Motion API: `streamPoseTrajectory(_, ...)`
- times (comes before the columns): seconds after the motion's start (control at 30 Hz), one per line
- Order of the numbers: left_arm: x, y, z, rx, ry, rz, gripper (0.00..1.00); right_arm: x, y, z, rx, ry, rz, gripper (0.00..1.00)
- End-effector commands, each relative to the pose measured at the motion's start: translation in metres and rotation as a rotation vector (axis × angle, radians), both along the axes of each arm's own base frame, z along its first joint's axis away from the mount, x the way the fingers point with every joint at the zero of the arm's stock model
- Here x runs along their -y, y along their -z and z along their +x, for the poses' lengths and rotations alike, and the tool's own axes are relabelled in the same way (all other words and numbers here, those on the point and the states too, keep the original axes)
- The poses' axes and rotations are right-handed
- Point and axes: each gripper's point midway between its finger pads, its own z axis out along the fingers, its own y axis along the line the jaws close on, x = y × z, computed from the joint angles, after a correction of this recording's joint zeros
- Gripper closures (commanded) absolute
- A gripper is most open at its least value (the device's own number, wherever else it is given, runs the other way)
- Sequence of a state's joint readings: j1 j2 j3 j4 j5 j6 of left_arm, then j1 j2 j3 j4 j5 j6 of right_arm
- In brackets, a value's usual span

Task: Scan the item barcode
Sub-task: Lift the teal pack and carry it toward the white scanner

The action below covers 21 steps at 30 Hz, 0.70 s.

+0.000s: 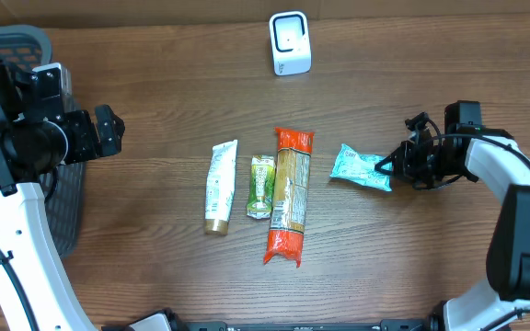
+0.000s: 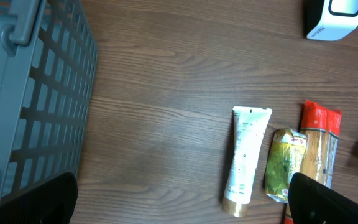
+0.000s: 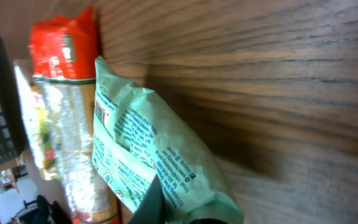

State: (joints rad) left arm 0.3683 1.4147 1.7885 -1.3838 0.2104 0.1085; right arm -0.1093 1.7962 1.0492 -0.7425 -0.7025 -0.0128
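Overhead, you have the table (image 1: 173,83), the grey basket (image 1: 12,39) at its left edge, the long pasta pack (image 1: 290,195) mid-table, the teal packet (image 1: 357,165) held just off the table just right of it, and the white scanner (image 1: 290,44) at the far edge. Your right gripper (image 1: 390,169) is pinched shut on the packet's right end. The left gripper (image 1: 109,127) hangs wide open by the basket, holding nothing. This looks like the pick-up step. Next you'd turn the packet's barcode toward the scanner.
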Motion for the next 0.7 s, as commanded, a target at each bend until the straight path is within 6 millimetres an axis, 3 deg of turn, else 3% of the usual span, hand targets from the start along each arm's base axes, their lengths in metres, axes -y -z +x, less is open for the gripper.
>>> streamPoseTrajectory(0.0, 0.001, -0.004, 0.002, 0.015, 0.019, -0.002, 0.0, -0.004, -0.051, 0.013, 0.165, -0.025, 0.011, 0.96)
streamPoseTrajectory(0.17, 0.001, -0.004, 0.002, 0.015, 0.019, -0.002, 0.0, -0.005, -0.086, 0.009, 0.252, -0.024, 0.002, 0.96)
streamPoseTrajectory(0.3, 0.001, -0.004, 0.002, 0.015, 0.018, -0.002, 0.01, -0.013, -0.098, 0.007, 0.28, -0.028, 0.007, 0.96)
streamPoseTrajectory(0.5, 0.001, -0.004, 0.002, 0.015, 0.019, -0.003, 0.0, -0.061, -0.102, 0.0, 0.317, -0.155, 0.026, 0.96)
streamPoseTrajectory(0.67, 0.001, -0.004, 0.002, 0.015, 0.019, -0.002, 0.01, -0.082, -0.101, -0.004, 0.363, -0.237, -0.004, 0.96)
